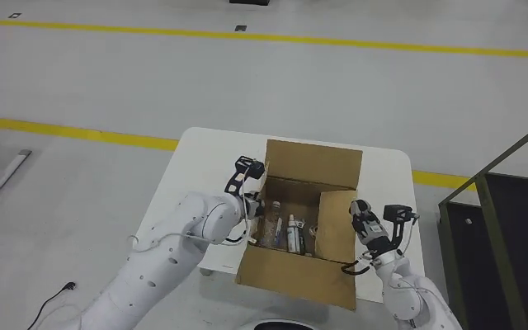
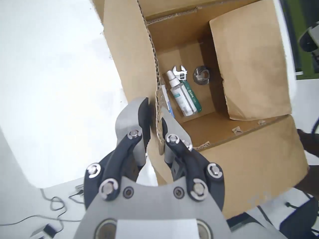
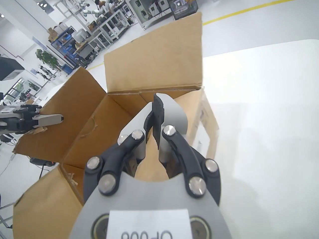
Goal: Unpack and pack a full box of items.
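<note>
- Left gripper (image 2: pixel 154 115): fingers pinching the corrugated edge of the left flap (image 2: pixel 124 38) of the box (image 1: pixel 293 268).
- The box sits mid-table (image 1: pixel 198 165), flaps open. A spray bottle (image 2: pixel 180 95) and a green-handled wrench (image 2: pixel 191 94) lie touching inside.
- Right gripper (image 3: pixel 156 111): fingers pressed together, at the box's right edge.

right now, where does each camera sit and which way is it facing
Top view: above the arms, facing down at the table and open box; left arm and right arm flank it.
Left wrist view: on the left arm, facing down into the box at a spray bottle and wrench; left gripper clamps a flap edge.
Right wrist view: on the right arm, facing across the box towards the room; right gripper in front.
Shared: both wrist views show the box and the left gripper.
</note>
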Robot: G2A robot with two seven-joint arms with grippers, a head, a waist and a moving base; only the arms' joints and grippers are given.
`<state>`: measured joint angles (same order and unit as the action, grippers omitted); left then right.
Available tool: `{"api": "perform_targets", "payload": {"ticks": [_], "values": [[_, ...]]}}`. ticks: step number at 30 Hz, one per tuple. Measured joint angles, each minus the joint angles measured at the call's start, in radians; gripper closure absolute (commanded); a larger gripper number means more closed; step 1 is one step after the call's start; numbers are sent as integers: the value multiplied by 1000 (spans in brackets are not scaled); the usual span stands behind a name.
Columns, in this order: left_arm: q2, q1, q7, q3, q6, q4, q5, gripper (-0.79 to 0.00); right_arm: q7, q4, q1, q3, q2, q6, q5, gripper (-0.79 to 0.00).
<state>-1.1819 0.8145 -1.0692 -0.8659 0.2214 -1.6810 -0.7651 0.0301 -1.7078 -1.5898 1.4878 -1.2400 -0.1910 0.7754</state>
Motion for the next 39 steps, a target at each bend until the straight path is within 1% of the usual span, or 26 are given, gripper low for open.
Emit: {"api": "perform_targets", "payload": {"ticks": [1, 2, 6, 9, 12, 15, 17, 19, 23, 27, 31, 35, 39], "values": [[4, 15, 8, -22, -12, -8, 24, -422, 8, 0, 1, 1, 0, -5, -4, 0], [10, 30, 6, -44, -31, -16, 35, -785, 22, 3, 3, 0, 1, -13, -4, 0], [26, 62, -38, -80, -48, -32, -41, -785, 59, 24, 13, -13, 2, -16, 22, 0], [35, 74, -86, -89, -44, -39, -117, -785, 69, 40, 19, -23, 2, 0, 41, 0], [42, 69, -164, -67, -45, -44, -260, -785, 75, 56, 25, -29, 1, 8, 49, 0], [43, 58, -232, -33, -43, -37, -396, -785, 79, 66, 32, -31, 1, 16, 57, 0], [38, 51, -264, -8, -38, -23, -467, -785, 80, 71, 36, -33, 1, 20, 59, 0], [33, 43, -277, 10, -35, -9, -503, -785, 80, 73, 37, -34, 1, 23, 60, 0], [17, 18, -314, 67, -35, 29, -610, -785, 80, 77, 41, -35, 0, 30, 63, 0], [-2, 4, -318, 103, -23, 68, -648, -785, 49, 68, 44, -23, -1, 33, 35, 0], [-16, -6, -311, 111, -15, 87, -657, -785, -22, 44, 38, 27, -1, 51, -13, 0], [-23, -10, -305, 87, -13, 43, -663, -785, -57, 51, 32, 101, 4, 90, -10, 0], [-23, -4, -321, 59, -26, -28, -701, -785, -32, 108, 35, 128, 8, 109, 25, 0]]}}
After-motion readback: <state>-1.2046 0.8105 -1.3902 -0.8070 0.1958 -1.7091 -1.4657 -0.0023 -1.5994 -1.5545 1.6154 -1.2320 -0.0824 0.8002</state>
